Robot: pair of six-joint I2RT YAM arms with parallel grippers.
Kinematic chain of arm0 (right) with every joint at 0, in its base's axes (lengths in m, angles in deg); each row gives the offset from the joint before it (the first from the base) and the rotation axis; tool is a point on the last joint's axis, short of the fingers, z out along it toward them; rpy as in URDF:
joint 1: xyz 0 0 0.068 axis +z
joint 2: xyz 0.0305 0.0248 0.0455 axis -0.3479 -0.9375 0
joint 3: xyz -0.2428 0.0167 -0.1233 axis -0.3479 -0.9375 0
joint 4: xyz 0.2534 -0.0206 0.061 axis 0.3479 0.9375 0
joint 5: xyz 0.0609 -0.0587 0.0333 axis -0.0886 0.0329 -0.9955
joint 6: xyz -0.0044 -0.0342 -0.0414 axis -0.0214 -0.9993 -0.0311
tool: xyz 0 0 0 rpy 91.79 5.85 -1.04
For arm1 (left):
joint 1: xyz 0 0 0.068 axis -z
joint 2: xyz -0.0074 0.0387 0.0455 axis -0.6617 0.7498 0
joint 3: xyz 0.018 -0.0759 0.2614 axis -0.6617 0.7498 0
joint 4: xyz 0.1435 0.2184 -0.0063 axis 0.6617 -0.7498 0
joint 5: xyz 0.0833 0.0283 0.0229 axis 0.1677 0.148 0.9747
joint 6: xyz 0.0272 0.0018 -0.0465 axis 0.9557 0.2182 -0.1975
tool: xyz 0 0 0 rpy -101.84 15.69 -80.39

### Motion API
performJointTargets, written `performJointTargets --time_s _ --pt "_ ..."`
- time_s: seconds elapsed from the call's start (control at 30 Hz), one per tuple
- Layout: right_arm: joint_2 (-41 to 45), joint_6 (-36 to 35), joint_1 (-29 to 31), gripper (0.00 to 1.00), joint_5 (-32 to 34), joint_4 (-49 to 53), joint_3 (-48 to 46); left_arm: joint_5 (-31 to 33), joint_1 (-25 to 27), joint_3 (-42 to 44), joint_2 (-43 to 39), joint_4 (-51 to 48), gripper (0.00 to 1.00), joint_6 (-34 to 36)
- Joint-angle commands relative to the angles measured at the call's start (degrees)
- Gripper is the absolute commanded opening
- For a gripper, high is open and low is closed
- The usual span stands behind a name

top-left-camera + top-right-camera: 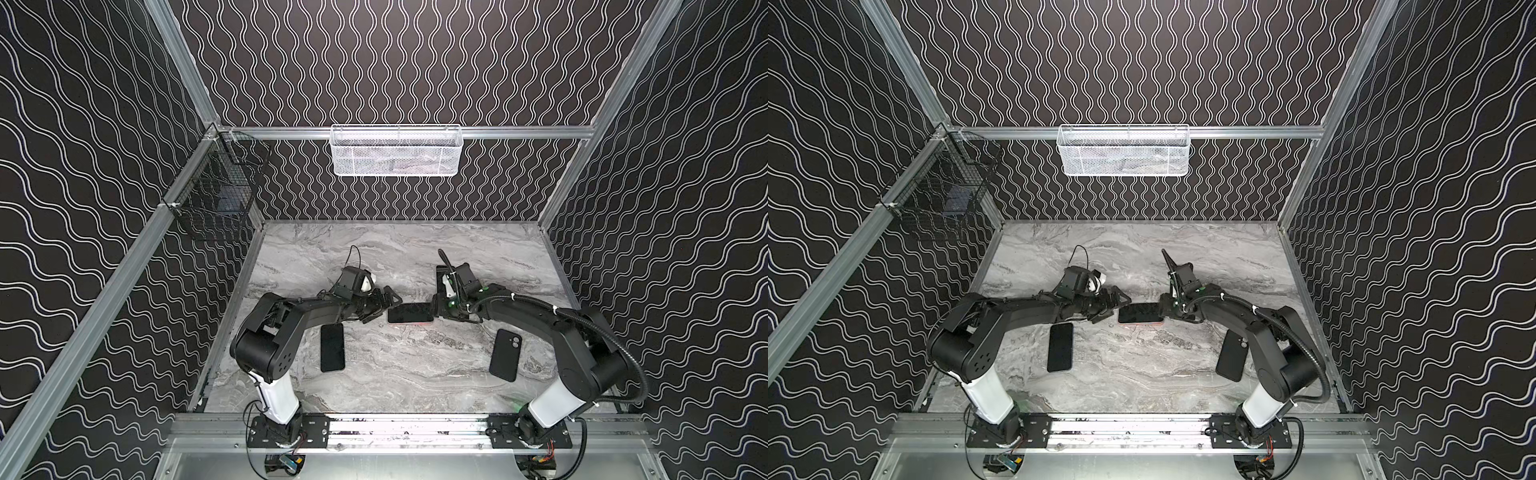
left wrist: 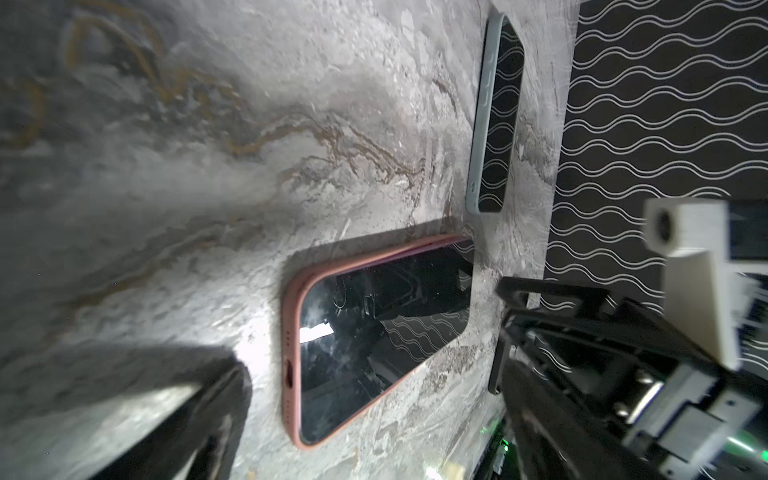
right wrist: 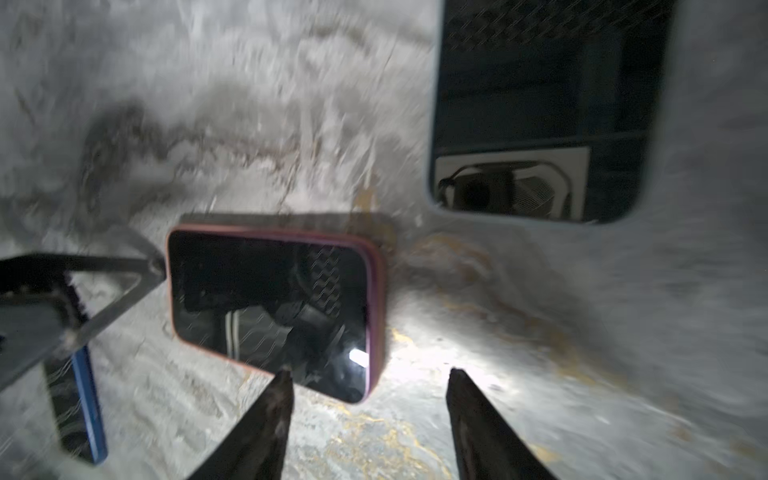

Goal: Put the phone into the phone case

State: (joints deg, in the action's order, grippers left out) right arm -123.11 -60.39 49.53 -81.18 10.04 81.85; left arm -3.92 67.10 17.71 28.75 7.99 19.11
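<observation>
Centrally, one phone [image 1: 411, 312] is seen lying flat and screen-up inside one pink phone case [image 2: 291, 353]. It lies directly between the two sets of jaws on the marble table [image 1: 395, 386]. The left gripper [image 1: 384, 308] is poised just off one short end of the case, its jaws spread wide around nothing. The right gripper [image 3: 370, 374] is poised at the opposite end with its jaws parted and nothing pinched; one fingertip [image 3: 278, 399] is seen over the near corner.

Back from the left jaws, beside that arm, one bare dark phone [image 1: 332, 347] is found. Well back from the right jaws lies one black case [image 1: 505, 354], back-up, with its camera holes showing.

A fourth item, one grey-cased phone [image 2: 494, 116], is shown clearly only by the wrist views. In both top views it is largely hidden beside the right jaws, under that arm. A doubled pink edge at one end of the case is likewise revealed only by the wrist views. The bare dark phone's blue edge is shown only by the right wrist view.
</observation>
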Motion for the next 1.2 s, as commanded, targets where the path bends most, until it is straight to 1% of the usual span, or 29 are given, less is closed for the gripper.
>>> performJointTargets --time_s 0.0,0.2,0.43,0.87,0.97,1.17 --pt "-1.9 -0.9 -0.7 0.62 -9.1 -6.5 -0.8 -1.9 0.1 0.0 0.7 -0.9 0.99 2.1" --pt "-4.6 0.5 -1.7 0.62 -14.9 -12.2 -3.1 -2.6 0.0 0.7 1.5 0.3 0.99 1.5" --pt "-5.2 1.3 -2.3 0.62 -20.4 -17.9 -5.2 -2.6 0.5 0.5 2.4 0.7 0.99 1.4" --pt "-1.5 5.8 -3.8 0.61 -29.3 -29.2 -7.5 -3.1 1.0 1.2 2.4 1.5 0.99 1.2" --pt "-0.6 6.6 -3.8 0.6 -30.1 -30.7 -8.1 -3.2 0.9 1.2 2.3 1.3 0.98 1.4" --pt "-1.8 5.7 -3.8 0.51 -28.4 -27.8 -6.7 -2.8 1.0 0.8 1.8 0.6 0.99 1.7"
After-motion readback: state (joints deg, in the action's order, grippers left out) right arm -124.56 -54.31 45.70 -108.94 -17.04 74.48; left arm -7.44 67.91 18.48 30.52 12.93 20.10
